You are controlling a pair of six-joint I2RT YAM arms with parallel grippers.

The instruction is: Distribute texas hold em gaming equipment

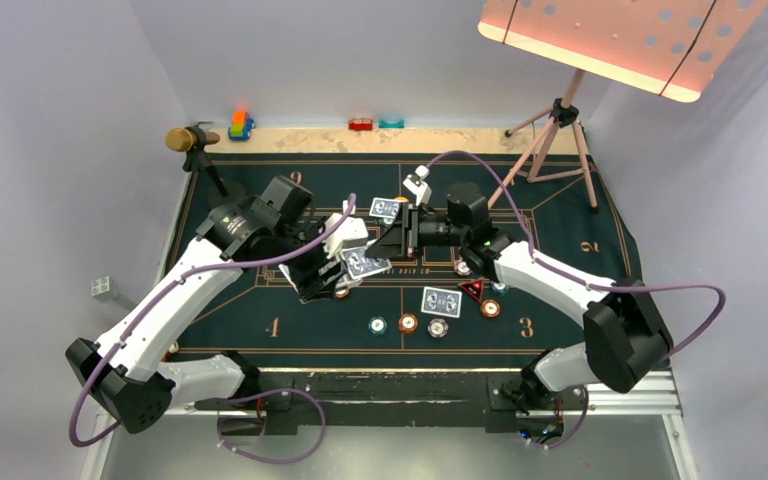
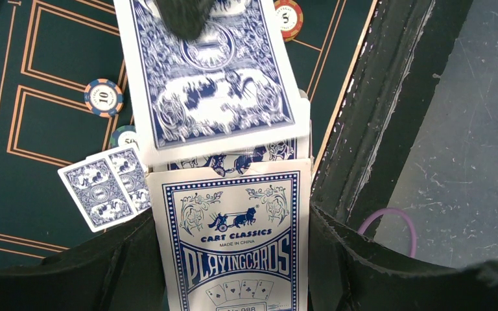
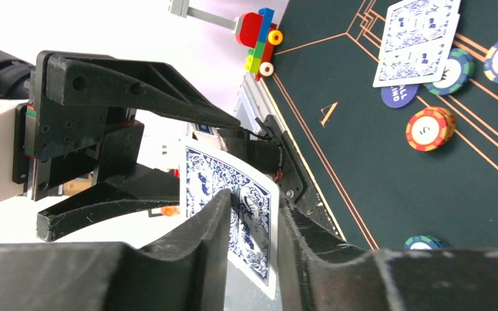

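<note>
My left gripper (image 1: 325, 272) (image 2: 232, 217) is shut on a blue-and-white playing-card box (image 2: 233, 246) and holds it above the green felt. A blue-backed card (image 2: 211, 78) (image 1: 365, 264) is just off the box's open end. My right gripper (image 1: 392, 238) (image 3: 254, 204) is closing on that card (image 3: 233, 207); one of its fingers (image 2: 181, 16) covers the card's far end. Pairs of dealt cards lie on the felt (image 1: 441, 301) (image 1: 387, 208) (image 2: 107, 184). Teal (image 1: 377, 325), orange (image 1: 408, 323) and striped (image 1: 438, 327) chips and a red-black triangle marker (image 1: 473, 290) lie near the front.
A dark blue disc (image 3: 399, 95) peeks from under a card pair (image 3: 418, 39). Toy blocks (image 1: 241, 124) and a gold-headed microphone (image 1: 180, 139) stand at the back left. A tripod (image 1: 560, 130) with a perforated panel stands at the back right.
</note>
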